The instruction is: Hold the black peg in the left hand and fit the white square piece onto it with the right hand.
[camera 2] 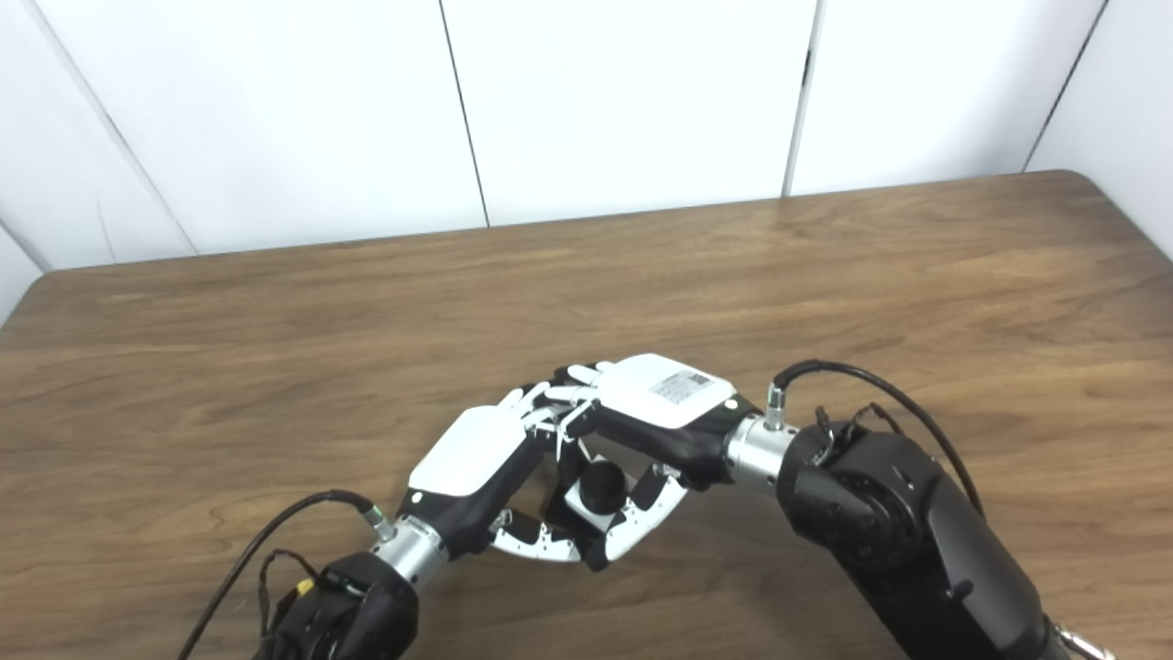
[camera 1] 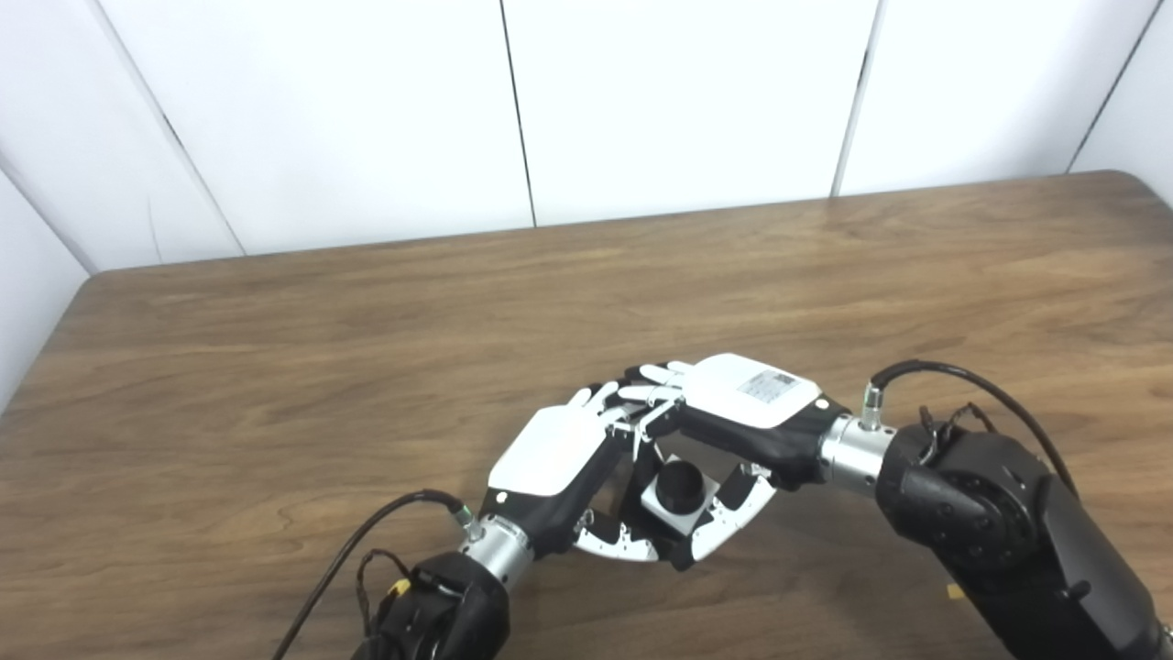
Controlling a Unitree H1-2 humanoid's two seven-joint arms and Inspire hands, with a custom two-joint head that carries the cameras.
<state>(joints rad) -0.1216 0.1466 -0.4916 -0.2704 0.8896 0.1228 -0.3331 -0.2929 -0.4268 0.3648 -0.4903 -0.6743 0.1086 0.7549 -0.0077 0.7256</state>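
Lower centre of the frame: two robot hands meet over a wooden table (camera 1: 275, 367), their fingers interlaced above a small assembly held between them. The left hand (camera 1: 554, 454), entering from the lower left, curls around the near side, its thumb lying under the work. The right hand (camera 1: 747, 403), reaching in from the lower right, closes from the far side, its thumb pressed against the right edge of the white piece (camera 1: 662, 507). The round black top of the peg (camera 1: 680, 487) shows through the middle of that square, so the piece appears already threaded over the peg rather than held apart from it.

Both hands look clasped around the pair, but which fingers touch the peg and which the piece is hidden behind the white backs of the hands. Whether the assembly rests on the table or hangs just above it cannot be told.

By the look of it, the fit is made or nearly so; what seems left is seating the piece fully down and letting go.
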